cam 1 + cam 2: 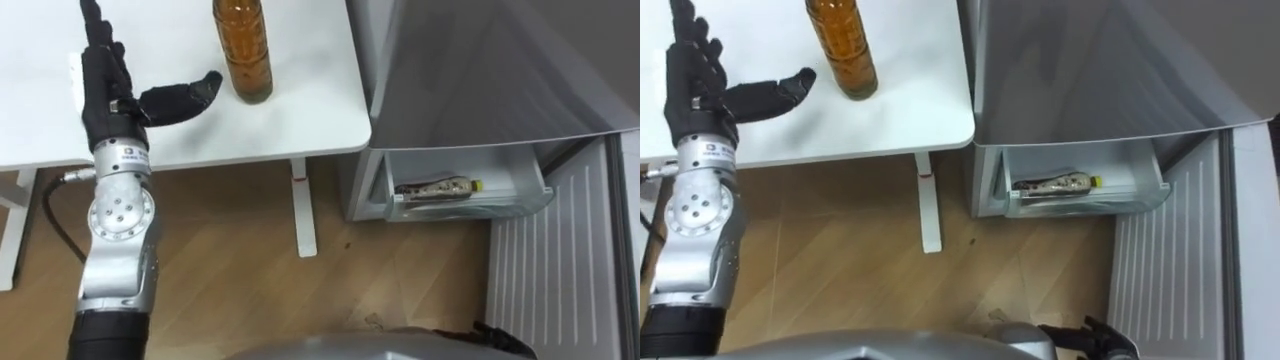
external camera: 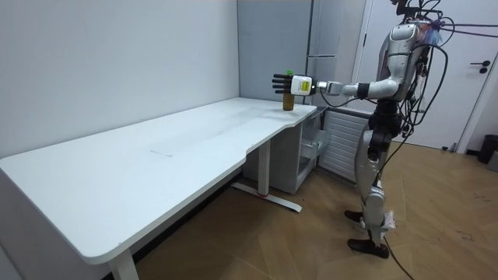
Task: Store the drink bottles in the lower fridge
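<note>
I am holding my left hand (image 1: 108,85) out over the bench (image 1: 300,110), spread wide: the fingers are pointing straight ahead and the thumb (image 1: 185,98) is sticking out sideways toward the bottle (image 1: 245,55). The hand is gripping nothing. The thumb tip is sitting just beside the bottle's side with a thin gap between them, so I am not touching it. In the room view the arm is reaching level from the shoulder and the hand is down at the bench top.

The bottle is standing upright on the bench, filled with amber drink, close to the corner nearest the fridge (image 1: 480,70). The bench is white and bare around it, running long along a grey wall (image 2: 117,62), and I am standing at its far end on a wooden floor (image 1: 230,250).

Just past that corner, the fridge is standing open. Its lower drawer (image 1: 520,195) is sticking out, and a second bottle (image 1: 437,187) is lying on its side in it, yellow cap pointing away from the bench. The fridge door (image 1: 560,270) is swinging wide to my right, showing its ribbed white inner face.

My right hand (image 1: 1090,340) is showing dark at the bottom edge, low beside that door; I cannot tell how it is set.
</note>
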`<state>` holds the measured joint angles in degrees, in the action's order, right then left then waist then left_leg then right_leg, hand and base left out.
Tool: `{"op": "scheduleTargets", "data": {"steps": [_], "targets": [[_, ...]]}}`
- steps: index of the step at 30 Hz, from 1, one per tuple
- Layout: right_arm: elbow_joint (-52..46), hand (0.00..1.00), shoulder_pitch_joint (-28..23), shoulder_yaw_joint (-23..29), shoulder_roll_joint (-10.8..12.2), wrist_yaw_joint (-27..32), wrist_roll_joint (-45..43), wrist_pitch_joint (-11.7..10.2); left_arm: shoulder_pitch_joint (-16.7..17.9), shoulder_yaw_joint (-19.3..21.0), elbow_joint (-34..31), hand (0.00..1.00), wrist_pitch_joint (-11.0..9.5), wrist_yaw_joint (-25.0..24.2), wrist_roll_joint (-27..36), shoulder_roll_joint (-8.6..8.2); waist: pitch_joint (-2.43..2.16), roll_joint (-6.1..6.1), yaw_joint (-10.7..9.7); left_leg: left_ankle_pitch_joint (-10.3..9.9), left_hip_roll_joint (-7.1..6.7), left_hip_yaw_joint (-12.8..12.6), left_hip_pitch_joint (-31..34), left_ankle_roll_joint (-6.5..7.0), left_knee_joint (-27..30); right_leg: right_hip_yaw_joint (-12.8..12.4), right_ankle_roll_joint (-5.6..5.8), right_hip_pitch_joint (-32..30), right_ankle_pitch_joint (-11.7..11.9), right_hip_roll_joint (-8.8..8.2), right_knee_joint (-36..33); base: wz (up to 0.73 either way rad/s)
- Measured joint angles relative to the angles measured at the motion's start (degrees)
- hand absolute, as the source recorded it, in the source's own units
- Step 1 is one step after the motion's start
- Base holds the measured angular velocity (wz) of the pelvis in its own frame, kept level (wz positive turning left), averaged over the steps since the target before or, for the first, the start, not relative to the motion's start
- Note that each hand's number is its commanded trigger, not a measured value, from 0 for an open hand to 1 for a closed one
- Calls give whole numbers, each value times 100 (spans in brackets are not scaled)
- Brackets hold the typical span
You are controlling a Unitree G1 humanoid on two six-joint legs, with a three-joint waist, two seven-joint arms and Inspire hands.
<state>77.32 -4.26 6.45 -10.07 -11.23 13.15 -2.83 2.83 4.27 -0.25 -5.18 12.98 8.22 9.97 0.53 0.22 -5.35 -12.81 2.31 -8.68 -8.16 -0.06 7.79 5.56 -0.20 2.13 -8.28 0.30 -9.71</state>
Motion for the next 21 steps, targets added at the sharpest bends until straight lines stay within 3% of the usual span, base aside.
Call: {"op": "scheduleTargets", "data": {"steps": [6, 14, 21], "targets": [[-80, 0, 32, 48, -4, 23, 2, 130, -344, 9, 308, 0, 123, -184, 987, 14, 3, 28, -60, 0, -2, -62, -53, 0, 0, -83, 0, -19, 0, 13, -10, -5], [-287, 0, -139, 108, 0, 73, -115, 276, -487, 17, 653, 0, 378, -426, 1034, 64, 7, 14, -103, 1, -1, -69, -50, 0, 2, -117, 1, -31, -1, 16, -23, 0], [-448, 0, -234, 170, 5, 151, -545, 334, -606, 23, 655, 0, 566, -698, 1092, 238, -13, -20, -143, 1, -1, -75, -55, 0, 3, -174, 1, -3, 0, 27, -34, -2]]}}
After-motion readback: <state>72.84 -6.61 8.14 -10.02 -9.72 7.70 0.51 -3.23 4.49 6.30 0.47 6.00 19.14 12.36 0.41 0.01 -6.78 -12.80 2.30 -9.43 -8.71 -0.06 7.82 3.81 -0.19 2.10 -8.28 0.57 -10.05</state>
